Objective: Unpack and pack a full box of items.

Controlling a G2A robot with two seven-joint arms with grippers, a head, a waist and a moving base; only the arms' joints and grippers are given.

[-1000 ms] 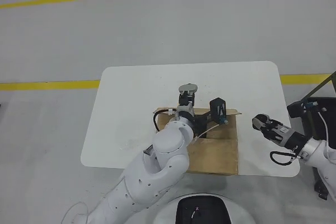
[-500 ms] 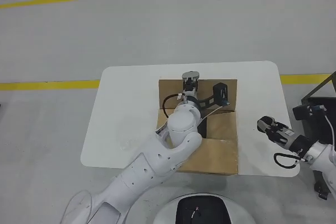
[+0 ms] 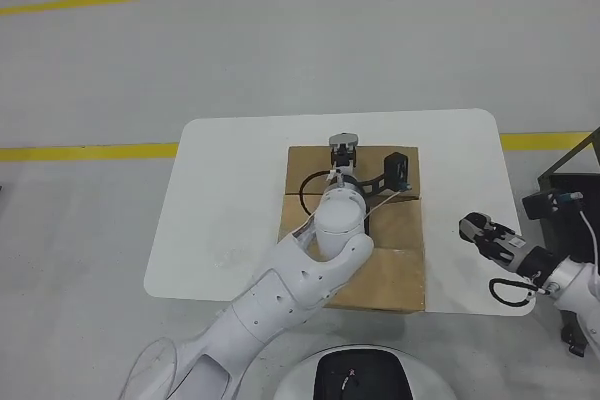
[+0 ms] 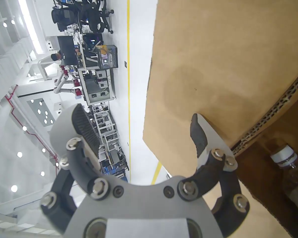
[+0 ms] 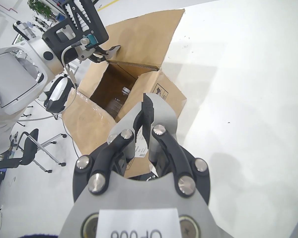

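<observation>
Your left hand [image 4: 136,117] hangs spread wide and empty at the far flap [image 4: 226,50] of the box [image 3: 395,275] mid-bench [image 3: 230,180], one finger [image 4: 208,137] against it, so the bottle [image 4: 285,156] inside lies nearer it than your right hand [image 5: 146,101], pinched closed and empty beside the box

Stretches the white left arm [image 3: 310,250] straight ahead from the body, with the grey-and-black left tool [image 4: 135,117] spread wide, its ribbed black pads [image 4: 85,125] well apart. Holds the white right arm [image 3: 580,285] low at the right side, its grey-and-black right tool [image 5: 145,105] angled inward toward the left one, fingers pressed together.
</observation>
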